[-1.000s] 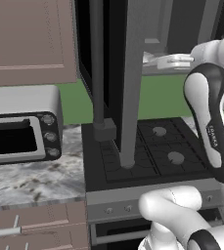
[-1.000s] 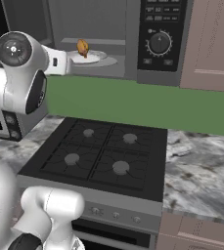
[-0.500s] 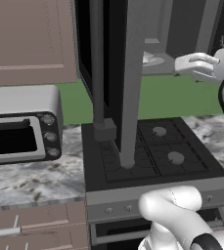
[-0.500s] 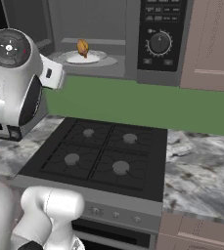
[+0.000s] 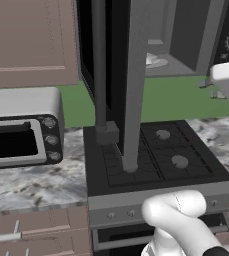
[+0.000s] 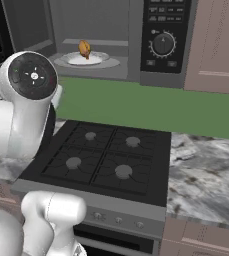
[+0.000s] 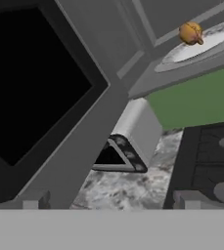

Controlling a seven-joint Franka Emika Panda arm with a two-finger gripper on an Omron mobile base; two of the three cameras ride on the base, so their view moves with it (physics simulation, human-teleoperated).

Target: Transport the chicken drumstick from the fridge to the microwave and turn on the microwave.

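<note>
The chicken drumstick [image 6: 85, 48], golden-orange and lumpy, lies on a white plate [image 6: 97, 59] inside the microwave [image 6: 162, 45]. The microwave door [image 5: 115, 75] stands swung open. In the hand view the drumstick [image 7: 190, 32] is at the upper right, far from my gripper [image 7: 111, 200], and the door's black glass [image 7: 30, 83] is close on the left. The gripper is open, its fingertips [image 7: 35, 199] wide apart with nothing between them. The fridge is out of view.
A silver toaster oven [image 5: 21, 130] stands on the marble counter [image 5: 31, 182] left of the black stove [image 6: 106, 160]. Brown wooden cabinets [image 5: 31, 40] flank the microwave. My white arm [image 6: 28, 100] rises left of the stove.
My arm has drawn back from the microwave opening, out and downward. The drumstick stays on its plate and the door stays open.
</note>
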